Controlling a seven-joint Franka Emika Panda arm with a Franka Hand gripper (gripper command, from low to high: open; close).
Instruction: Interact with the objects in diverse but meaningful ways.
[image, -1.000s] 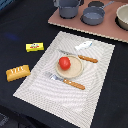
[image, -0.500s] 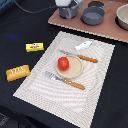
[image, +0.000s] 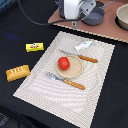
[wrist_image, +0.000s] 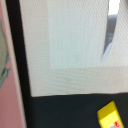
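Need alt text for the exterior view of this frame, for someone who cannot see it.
A red tomato sits on a tan plate between wooden-handled cutlery on a striped placemat. A white-and-blue fish lies beyond the plate; a yellow box and bread loaf lie off the mat. The robot arm hangs above the far edge.

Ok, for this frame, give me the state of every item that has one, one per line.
tomato: resting on the plate
bread loaf: lying flat off the placemat
yellow box: lying flat off the placemat
fish: lying on the placemat
knife: beside the plate
fork: beside the plate
gripper: jaws hidden
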